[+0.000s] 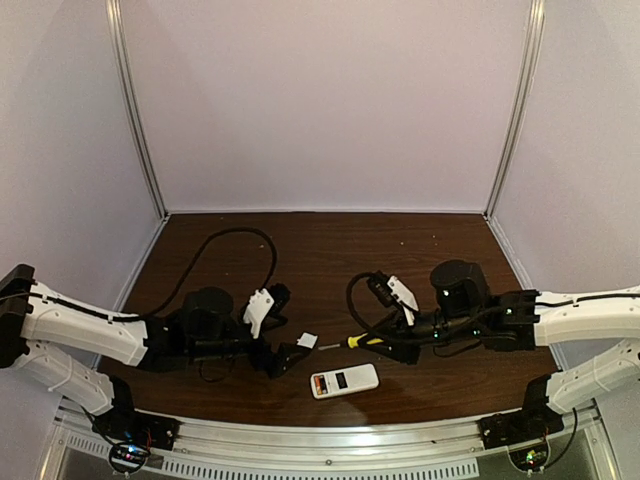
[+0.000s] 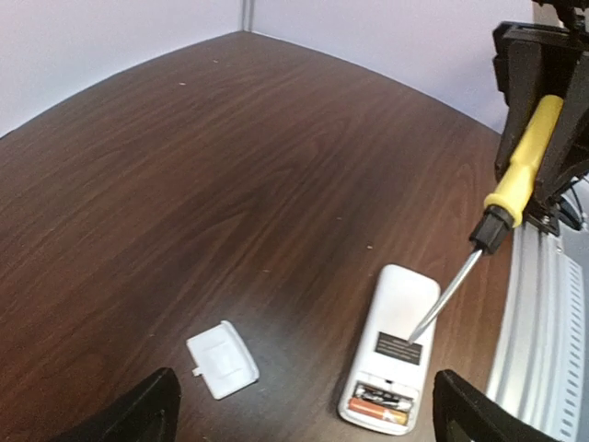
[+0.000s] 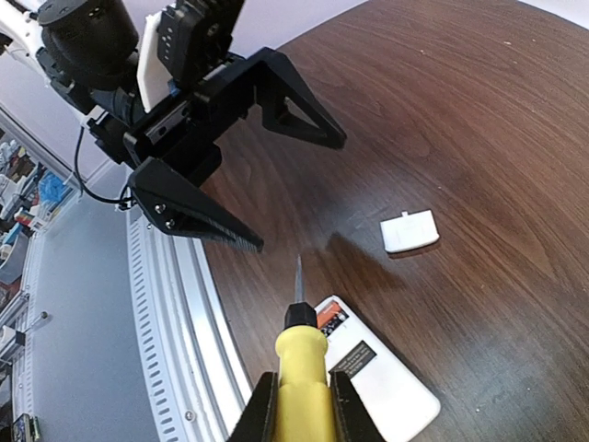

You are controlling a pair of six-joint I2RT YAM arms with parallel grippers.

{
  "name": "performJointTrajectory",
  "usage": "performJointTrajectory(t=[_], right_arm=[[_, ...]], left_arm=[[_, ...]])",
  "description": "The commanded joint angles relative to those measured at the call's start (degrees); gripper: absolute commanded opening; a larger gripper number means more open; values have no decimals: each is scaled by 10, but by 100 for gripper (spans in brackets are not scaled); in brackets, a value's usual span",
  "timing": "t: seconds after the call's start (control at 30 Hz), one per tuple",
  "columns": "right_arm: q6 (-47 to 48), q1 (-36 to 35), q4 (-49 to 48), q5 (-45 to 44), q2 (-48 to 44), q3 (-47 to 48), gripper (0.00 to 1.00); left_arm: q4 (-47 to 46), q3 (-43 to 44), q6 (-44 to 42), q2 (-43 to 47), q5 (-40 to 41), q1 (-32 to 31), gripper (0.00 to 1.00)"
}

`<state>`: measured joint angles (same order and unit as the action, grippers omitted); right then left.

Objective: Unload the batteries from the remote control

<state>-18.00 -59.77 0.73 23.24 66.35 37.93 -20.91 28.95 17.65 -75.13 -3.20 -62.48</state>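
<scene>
This is looking like a robotics lab cell: pale panels [image 1: 320, 100] in aluminium posts [image 1: 135, 110] are walling in a dark wood-grain worktop [image 1: 330, 250], while a left arm [image 1: 80, 330] and a right arm [image 1: 590, 315] are sitting bolted to a slotted metal rail [image 1: 330, 445] along its near edge.

We note a dark wood-grain table [image 1: 330, 250] enclosed by plain pale lilac walls [image 1: 320, 100], with metal posts [image 1: 137, 110] at the back corners and a ribbed metal rail [image 1: 330, 442] along the near edge.

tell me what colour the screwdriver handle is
The screwdriver handle is yellow, with a black collar at the shaft end; it shows best in the left wrist view.
</scene>
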Motion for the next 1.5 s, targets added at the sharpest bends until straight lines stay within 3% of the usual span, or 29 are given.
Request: performJointTrajectory(t=[0.0, 0.27, 0.8, 1.07, 1.47], right_arm=[[4, -2, 29, -62, 11, 12, 0], [-12, -1, 67, -120, 2, 35, 0], [-46, 1, 190, -205, -44, 64, 0], [-44, 1, 209, -203, -53, 65, 0], [-74, 1, 207, -188, -93, 39, 0]], left_arm=[[-122, -57, -36, 20, 121, -1, 98], [-114, -43, -86, -49, 61, 0, 97], [-134, -73, -99, -125, 36, -1, 97], [-166, -60, -123, -203, -20, -4, 96], [-174, -44, -170, -242, -44, -15, 93]])
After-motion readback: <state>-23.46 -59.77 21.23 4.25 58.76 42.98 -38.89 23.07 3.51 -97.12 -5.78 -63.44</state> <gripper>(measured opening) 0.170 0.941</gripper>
